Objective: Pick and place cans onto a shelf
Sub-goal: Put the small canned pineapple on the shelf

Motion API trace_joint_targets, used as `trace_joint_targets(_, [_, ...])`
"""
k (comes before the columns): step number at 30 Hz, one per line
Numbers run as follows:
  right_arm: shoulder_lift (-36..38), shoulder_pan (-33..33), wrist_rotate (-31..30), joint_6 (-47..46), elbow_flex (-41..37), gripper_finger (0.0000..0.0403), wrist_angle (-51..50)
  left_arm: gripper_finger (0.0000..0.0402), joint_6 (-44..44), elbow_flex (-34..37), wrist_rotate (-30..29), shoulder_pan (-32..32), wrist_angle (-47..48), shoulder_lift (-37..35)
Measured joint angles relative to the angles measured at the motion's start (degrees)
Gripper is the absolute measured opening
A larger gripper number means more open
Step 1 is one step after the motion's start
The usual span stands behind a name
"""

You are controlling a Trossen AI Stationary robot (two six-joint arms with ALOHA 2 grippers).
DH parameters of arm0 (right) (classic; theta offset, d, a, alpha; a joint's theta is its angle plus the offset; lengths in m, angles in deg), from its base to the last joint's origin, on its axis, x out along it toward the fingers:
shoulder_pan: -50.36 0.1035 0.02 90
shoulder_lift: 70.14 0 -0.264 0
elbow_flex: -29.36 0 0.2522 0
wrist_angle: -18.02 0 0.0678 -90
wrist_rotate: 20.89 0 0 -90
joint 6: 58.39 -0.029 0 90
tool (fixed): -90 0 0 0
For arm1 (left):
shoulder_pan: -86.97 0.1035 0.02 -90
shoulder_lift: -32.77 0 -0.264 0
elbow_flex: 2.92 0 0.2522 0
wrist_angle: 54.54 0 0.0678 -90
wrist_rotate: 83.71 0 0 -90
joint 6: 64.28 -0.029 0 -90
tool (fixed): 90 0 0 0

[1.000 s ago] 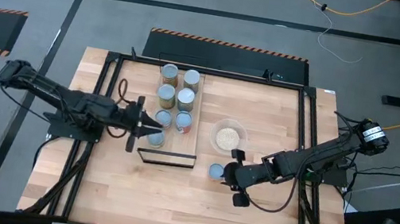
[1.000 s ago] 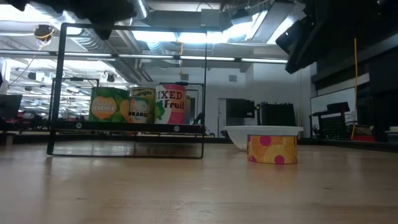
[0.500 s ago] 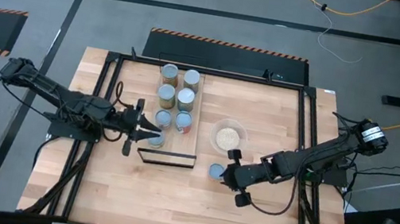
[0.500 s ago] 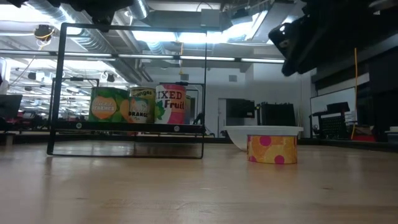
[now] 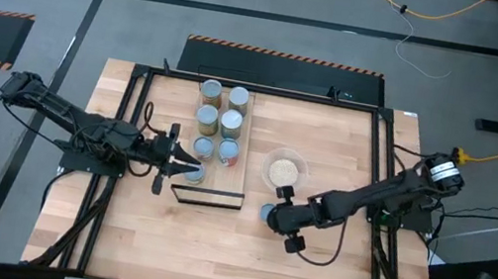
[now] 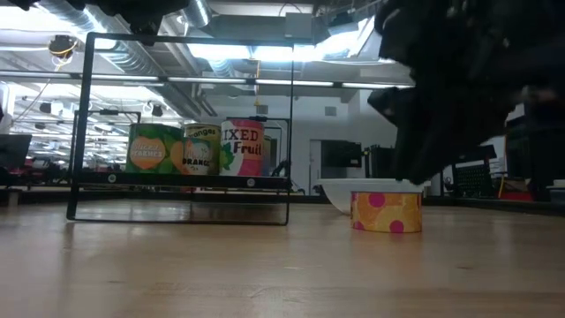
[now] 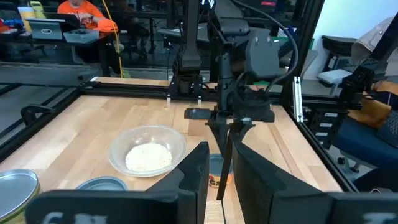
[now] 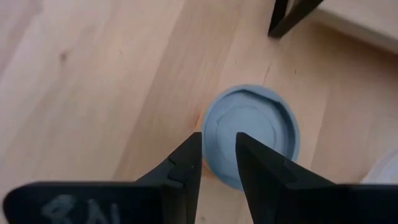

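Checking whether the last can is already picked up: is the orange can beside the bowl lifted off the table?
No, in the low view the orange can stands with its base on the table.

The table [image 5: 212,244] is a big wooden board with light planks. A long wooden shelf [image 5: 210,158] with a thin black frame [image 5: 210,197] at one end lies on it. Cans [image 5: 219,122] stand on the shelf in two rows. Beside the shelf, a clear bowl [image 5: 283,169] with pale stuff inside sits on the table. Near the bowl stands one small can [image 6: 386,212] with an orange label and pink spots.
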Motion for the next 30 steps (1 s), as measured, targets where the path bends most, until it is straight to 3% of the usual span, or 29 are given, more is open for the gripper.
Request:
trace_joint_targets(10, [-3.9,-1.0,-0.2,-2.2,0.1,0.0097,0.4,0.0064,0.0,0.0,0.0,0.0,0.0,0.0])
trace_joint_targets(18, [-3.7,-1.0,-0.1,-9.5,0.2,0.0012,0.3,0.0064,0.0,0.0,0.0,0.0,0.0,0.0])
trace_joint_targets(30, [-3.8,-1.0,0.1,-48.3,2.7,0.0011,-0.7,0.0064,0.0,0.0,0.0,0.0,0.0,0.0])
